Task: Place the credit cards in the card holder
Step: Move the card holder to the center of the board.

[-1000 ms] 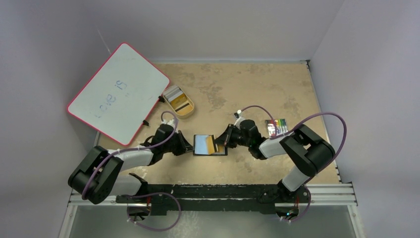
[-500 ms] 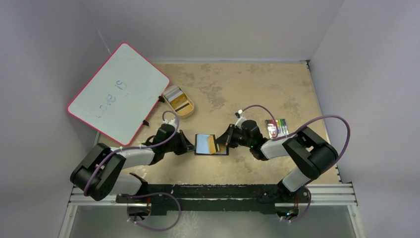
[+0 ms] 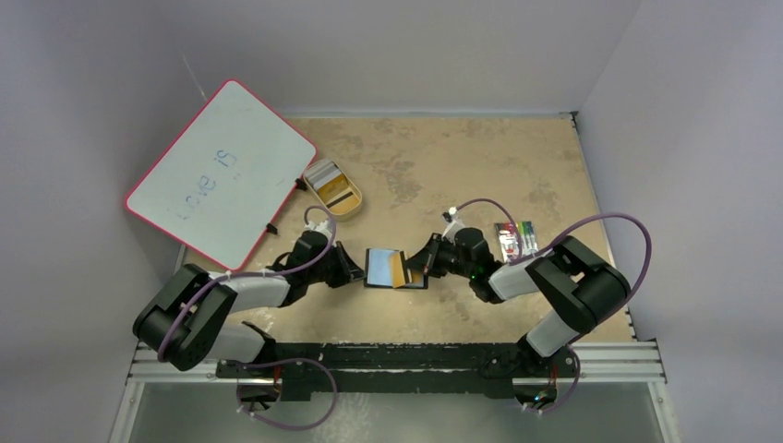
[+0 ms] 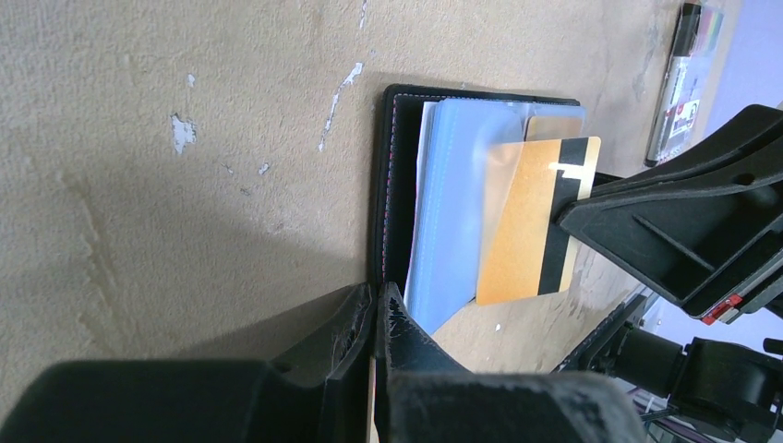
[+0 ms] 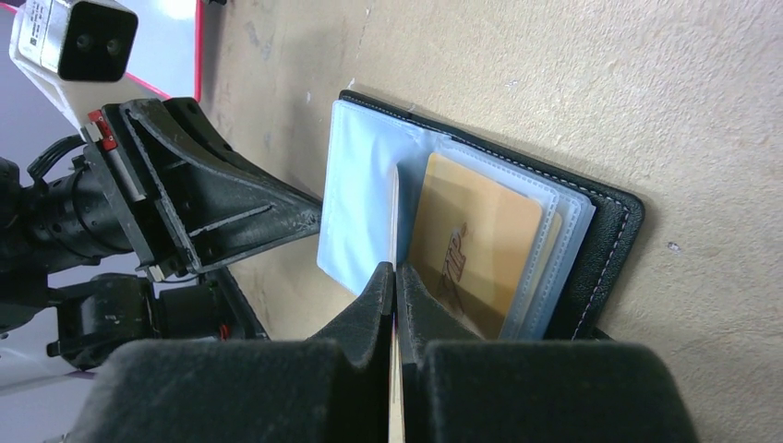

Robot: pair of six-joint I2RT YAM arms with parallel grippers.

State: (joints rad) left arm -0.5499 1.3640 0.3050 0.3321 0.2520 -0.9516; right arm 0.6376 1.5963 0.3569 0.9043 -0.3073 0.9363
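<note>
– Logging by size: tan table point(image 3: 480, 157), whiteboard point(image 3: 222, 175) at far left. State of the left gripper point(image 4: 376, 300)?
– Clenched on the left edge of the card holder point(image 4: 388, 166), which lies open mid-table between the two arms, blue sleeves up.
– And the right gripper point(image 5: 395, 272)?
– Pinched on a credit card point(image 4: 526, 231), held by its black-striped end; the other end overlaps the clear sleeves. Whether it is inside a slot cannot be told.
– Other cards?
– A second gold card point(image 5: 475, 249) sits in a sleeve pocket on the right half.
</note>
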